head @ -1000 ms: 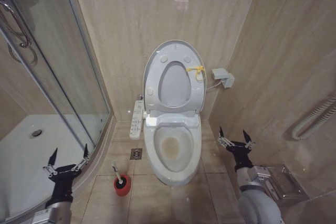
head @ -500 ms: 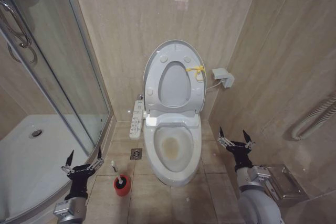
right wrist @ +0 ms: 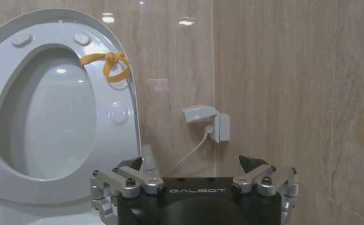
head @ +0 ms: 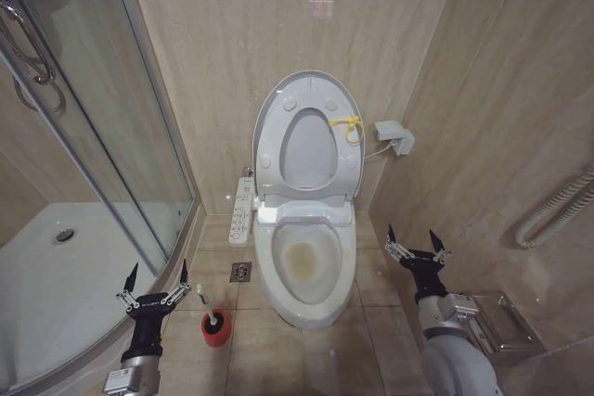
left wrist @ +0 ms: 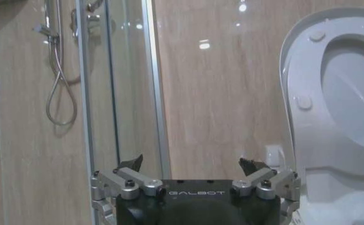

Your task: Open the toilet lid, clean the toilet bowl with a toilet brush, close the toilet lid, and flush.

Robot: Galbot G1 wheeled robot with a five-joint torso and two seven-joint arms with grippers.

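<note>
Standing upright against the back wall, toilet lid (head: 306, 136) raised with the seat, yellow tie (head: 348, 126) on its edge, above the open toilet bowl (head: 306, 266) with its stained bottom. Resting in a red holder (head: 215, 328) on the floor just left of the bowl, toilet brush (head: 206, 308). Hovering beside that holder, left gripper (head: 157, 279) spread wide and empty; waiting right of the bowl, right gripper (head: 412, 240) likewise spread and empty.
</note>
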